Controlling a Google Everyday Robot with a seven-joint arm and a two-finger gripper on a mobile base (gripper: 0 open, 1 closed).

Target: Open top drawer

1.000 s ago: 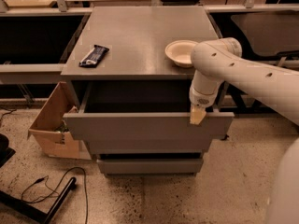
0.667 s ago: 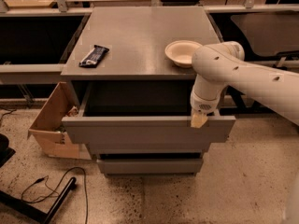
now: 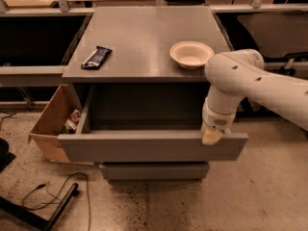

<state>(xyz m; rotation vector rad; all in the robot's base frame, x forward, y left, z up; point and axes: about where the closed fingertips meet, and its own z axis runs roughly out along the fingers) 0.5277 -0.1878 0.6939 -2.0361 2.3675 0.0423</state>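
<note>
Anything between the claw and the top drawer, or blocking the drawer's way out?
Nothing visible. The claw is at the front edge of the top drawer, right side. The cardboard box lies left of it, off its path.

One camera view covers the scene. The camera sits above and in front of the grey flat-topped cabinet [image 3: 144,37], facing its front and tilted downward, so both the whole top surface and the pulled-out wide matte-grey top drawer [image 3: 144,148] are visible. Range is moderate: the cabinet fills the middle of the frame, with speckled floor [image 3: 192,206] along the bottom edge. The white jointed robot arm [image 3: 260,81] enters from the right edge. Its gripper [image 3: 211,136] is at the right part of the drawer front's upper edge.
</note>
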